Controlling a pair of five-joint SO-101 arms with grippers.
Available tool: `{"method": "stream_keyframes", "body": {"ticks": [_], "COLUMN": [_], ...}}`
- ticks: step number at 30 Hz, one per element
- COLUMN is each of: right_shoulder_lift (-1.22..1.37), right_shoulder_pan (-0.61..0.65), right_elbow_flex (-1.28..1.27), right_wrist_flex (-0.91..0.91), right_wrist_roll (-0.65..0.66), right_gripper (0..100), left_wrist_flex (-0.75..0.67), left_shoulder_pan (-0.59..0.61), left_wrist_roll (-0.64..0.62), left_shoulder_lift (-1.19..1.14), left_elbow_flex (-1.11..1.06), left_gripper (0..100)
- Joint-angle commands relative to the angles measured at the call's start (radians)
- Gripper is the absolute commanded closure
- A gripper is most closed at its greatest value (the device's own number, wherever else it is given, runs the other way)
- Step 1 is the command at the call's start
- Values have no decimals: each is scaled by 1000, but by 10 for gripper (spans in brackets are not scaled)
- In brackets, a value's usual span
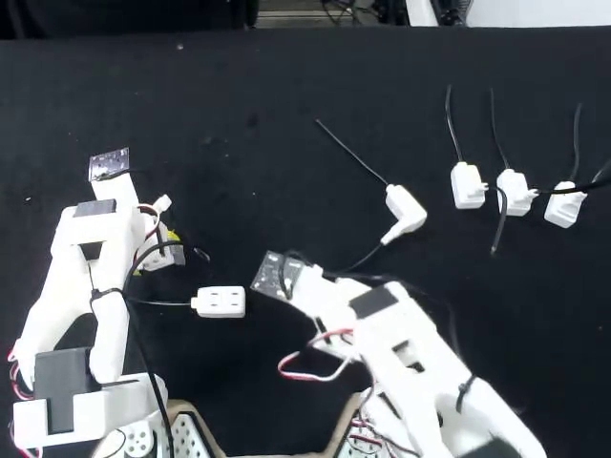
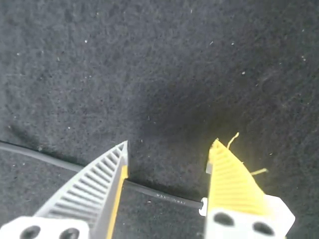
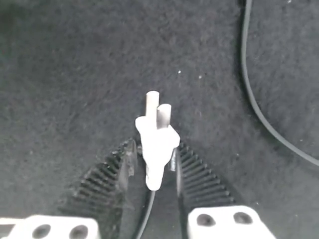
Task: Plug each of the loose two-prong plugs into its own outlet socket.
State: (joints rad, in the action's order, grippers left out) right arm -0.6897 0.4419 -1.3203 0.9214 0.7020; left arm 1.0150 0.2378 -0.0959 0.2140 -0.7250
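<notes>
While open around a plug (image 3: 157, 137), the right hand (image 3: 153, 147) angles downward.

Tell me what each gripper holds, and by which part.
The right gripper holds nothing yet; its open fingers are on either side of a white plug's body. The left gripper holds nothing.

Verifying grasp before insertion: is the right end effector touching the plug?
Not touching yet. The right wrist view shows the right end effector open on both sides of the white plug, with a small gap and the prongs pointing away from it.
</notes>
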Motion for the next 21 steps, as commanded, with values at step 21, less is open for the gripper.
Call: {"method": "stream_keyframes", "body": {"ticks": [21], "right_shoulder_lift": [-234], "right_shoulder_pan": [221], "right_elbow_flex": [99], "right_wrist_flex": [-180], "right_wrist_roll": [-321], "right_gripper": [988], "left_wrist_flex": [-3], "left_shoulder_pan": [-99], "left_wrist_roll": [-106], "left_shoulder_lift": [620], "left_elbow_flex": [-262], "left_gripper": [744]}}
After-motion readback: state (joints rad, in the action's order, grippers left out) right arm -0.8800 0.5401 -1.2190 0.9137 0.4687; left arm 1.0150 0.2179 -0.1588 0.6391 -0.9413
